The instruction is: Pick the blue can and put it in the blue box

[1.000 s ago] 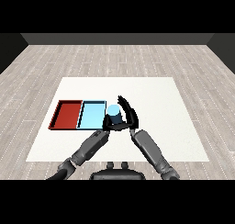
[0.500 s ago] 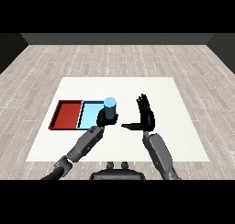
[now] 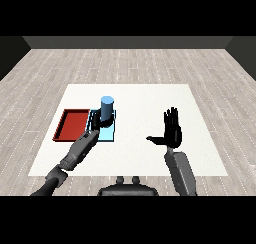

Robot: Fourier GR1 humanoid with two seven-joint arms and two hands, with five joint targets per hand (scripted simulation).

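- The red tray [image 3: 71,125] lies at the far left on the white worktop [image 3: 140,98]. Only its flat red floor shows inside the rim; nothing stands in it.
- Just beside it, on its right, lies the light blue tray [image 3: 111,133]. The two trays are side by side and their long edges seem to touch.
- The blue can [image 3: 106,109] stands upright over the far part of the light blue tray. Whether its base rests on the tray floor or hangs a little above it, I cannot tell.
- The left hand [image 3: 97,122] is at the can's near left side. Its fingers [image 3: 103,123] are curled round the lower part of the can and hold it. The grey left forearm [image 3: 78,150] comes in from the lower left and covers the near left part of the blue tray.
- The right hand [image 3: 172,129] is well apart from the trays, on the right, above the bare worktop. Its fingers [image 3: 171,115] are straight and spread, pointing away from the robot; the thumb sticks out to the left. It holds nothing.
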